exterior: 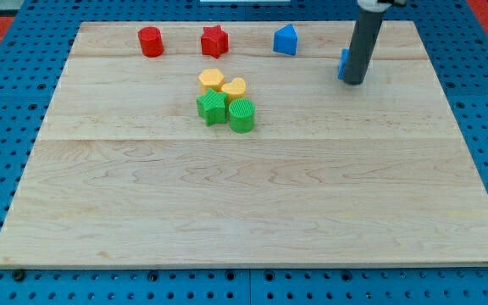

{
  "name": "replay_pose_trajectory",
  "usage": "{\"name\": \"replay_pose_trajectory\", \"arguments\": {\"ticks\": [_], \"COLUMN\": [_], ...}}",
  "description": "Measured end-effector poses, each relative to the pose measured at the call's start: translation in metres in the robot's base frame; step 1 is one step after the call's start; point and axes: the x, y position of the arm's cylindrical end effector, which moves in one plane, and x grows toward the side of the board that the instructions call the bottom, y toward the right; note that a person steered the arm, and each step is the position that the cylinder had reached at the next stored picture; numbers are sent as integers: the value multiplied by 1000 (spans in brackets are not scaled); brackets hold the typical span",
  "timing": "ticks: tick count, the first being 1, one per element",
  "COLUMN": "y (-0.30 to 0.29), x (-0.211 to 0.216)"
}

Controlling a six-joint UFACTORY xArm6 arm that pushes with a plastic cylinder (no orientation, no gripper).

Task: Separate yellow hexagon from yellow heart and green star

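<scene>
Nothing is separated yet: the yellow hexagon (211, 80) sits upper centre, pale and ribbed, touching the yellow heart (234, 88) and just above the green star (213, 108). The tip (354, 82) is a bare rod holding nothing, well apart at upper right.

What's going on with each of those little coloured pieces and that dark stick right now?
yellow hexagon: flat, touching the yellow heart.
yellow heart: flat, packed in the cluster.
green star: flat, just below the hexagon.
green cylinder: upright, beside the star.
red cylinder: alone, top row.
red star: alone, top row.
blue block: alone, top row.
blue block behind rod: mostly hidden.
my tip: far right of the cluster.
</scene>
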Motion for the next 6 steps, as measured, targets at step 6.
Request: {"name": "replay_pose_trajectory", "arguments": {"ticks": [6], "y": [-221], "x": [35]}}
